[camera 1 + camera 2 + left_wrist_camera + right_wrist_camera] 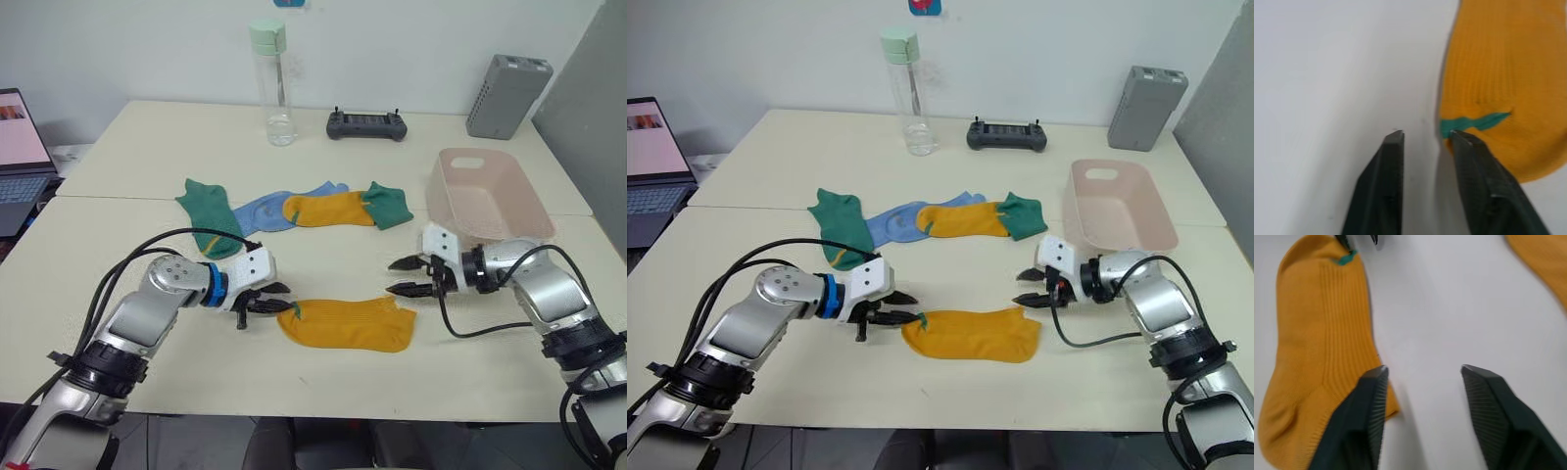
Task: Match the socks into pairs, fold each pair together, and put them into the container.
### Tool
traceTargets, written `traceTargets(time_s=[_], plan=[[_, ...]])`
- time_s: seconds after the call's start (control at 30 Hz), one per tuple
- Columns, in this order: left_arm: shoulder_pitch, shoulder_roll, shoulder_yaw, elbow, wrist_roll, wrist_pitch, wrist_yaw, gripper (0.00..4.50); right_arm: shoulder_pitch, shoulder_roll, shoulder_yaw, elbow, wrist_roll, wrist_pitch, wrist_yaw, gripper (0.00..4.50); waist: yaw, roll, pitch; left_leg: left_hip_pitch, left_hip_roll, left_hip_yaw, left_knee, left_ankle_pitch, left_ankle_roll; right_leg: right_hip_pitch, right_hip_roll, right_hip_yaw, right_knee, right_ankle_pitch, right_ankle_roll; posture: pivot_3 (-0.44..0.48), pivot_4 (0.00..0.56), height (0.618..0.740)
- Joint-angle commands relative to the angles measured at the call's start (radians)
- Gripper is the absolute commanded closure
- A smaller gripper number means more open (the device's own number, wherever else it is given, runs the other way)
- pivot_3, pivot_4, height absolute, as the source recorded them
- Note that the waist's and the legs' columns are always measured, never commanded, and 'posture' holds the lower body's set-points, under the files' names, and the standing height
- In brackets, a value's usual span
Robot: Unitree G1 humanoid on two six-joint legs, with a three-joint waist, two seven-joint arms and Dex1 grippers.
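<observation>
Here, at the far left edge of the frame a laptop (18,147) is sitting open on its own surface beside the pale bench (118,255). Moving rightward, the left hand (271,302) is lying low on the bench in the lower left, its two black fingers (1386,191) standing a narrow way apart and gripping nothing; one fingertip is at the toe end of a yellow sock (348,325) right by its small green tab (1474,122). That sock is lying flat in the lower centre, between the two hands. Above it, across the middle of the frame, four socks are lying in an overlapping row: a green sock (211,220), a blue sock (265,211), a second yellow sock (328,209) and another green sock (390,206). Behind them, in the upper centre, a clear bottle (275,83) with a pale green cap is standing upright, with a dark controller (366,124) just to its right. The right hand (407,276) is hovering just beside the near sock's cuff end, fingers spread wide and holding nothing. Further right, the pink container (490,196) is resting on the bench, and a grey box (507,95) is standing in the upper right.
</observation>
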Motion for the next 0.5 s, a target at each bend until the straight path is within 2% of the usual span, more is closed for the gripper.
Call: traceTargets(time_s=[0.03, 0.13, 0.2, 0.23, 0.3, 0.43, 0.47, 0.5], plan=[[0.077, -0.005, 0.141, -0.132, -0.081, -0.031, 0.039, 1.99, 0.042, 0.024, -0.094, -0.200, 0.105, 0.070, -0.056, 1.69, -0.003, 0.000, 0.000, 0.000, 0.000, 0.000, 0.000, 0.000, 0.000, 0.000, 0.000, 0.000, 0.000, 0.000, -0.001, 0.000, 0.150, 0.740], [0.132, -0.029, 0.172, -0.195, -0.110, -0.065, 0.047, 1.99, 0.092, 0.068, -0.057, -0.283, 0.096, 0.051, -0.095, 1.69, -0.003, 0.000, 0.000, 0.000, 0.000, -0.001, -0.003, 0.000, 0.000, 0.000, 0.000, -0.001, 0.000, 0.002, -0.005, 0.000, 0.150, 0.740], [0.147, -0.048, 0.144, -0.182, -0.058, -0.150, 0.063, 1.95, 0.120, 0.106, -0.003, -0.269, 0.041, 0.003, -0.129, 2.06, -0.002, 0.000, 0.000, 0.001, 0.000, -0.002, -0.003, 0.000, 0.000, 0.000, 0.000, -0.002, 0.000, 0.002, -0.005, 0.000, 0.150, 0.740], [0.153, -0.065, 0.133, -0.180, -0.049, -0.179, 0.069, 2.37, 0.131, 0.128, 0.018, -0.259, 0.023, -0.019, -0.141, 2.34, -0.002, 0.000, 0.000, 0.001, 0.000, -0.002, -0.002, 0.000, 0.000, 0.001, 0.000, -0.002, 0.000, 0.002, -0.005, 0.000, 0.150, 0.740], [0.168, -0.105, 0.112, -0.184, -0.041, -0.211, 0.088, 2.88, 0.151, 0.166, 0.056, -0.228, -0.014, -0.069, -0.168, 3.02, 0.000, 0.000, 0.000, 0.001, 0.000, -0.001, 0.000, 0.000, 0.000, 0.002, 0.000, -0.002, 0.000, 0.002, -0.004, 0.000, 0.150, 0.740], [0.218, -0.127, 0.054, -0.119, 0.047, -0.341, 0.097, 4.19, 0.192, 0.167, 0.127, -0.156, -0.110, -0.191, -0.172, 4.47, -0.001, 0.000, 0.000, 0.001, -0.001, 0.000, 0.005, 0.000, 0.000, 0.005, -0.001, 0.000, -0.001, 0.000, 0.000, 0.000, 0.150, 0.740], [0.229, -0.126, 0.043, -0.091, 0.066, -0.376, 0.097, 4.48, 0.205, 0.162, 0.130, -0.135, -0.126, -0.217, -0.176, 4.50, -0.001, 0.000, 0.000, 0.002, -0.001, 0.000, 0.006, 0.000, 0.000, 0.005, -0.001, 0.000, -0.001, 0.000, 0.000, 0.000, 0.150, 0.740], [0.238, -0.125, 0.038, -0.065, 0.082, -0.409, 0.101, 4.48, 0.219, 0.157, 0.127, -0.118, -0.137, -0.240, -0.180, 4.50, -0.001, 0.000, 0.000, 0.002, -0.001, 0.000, 0.006, 0.000, 0.000, 0.005, -0.001, 0.001, -0.001, 0.000, -0.001, 0.000, 0.150, 0.740]])
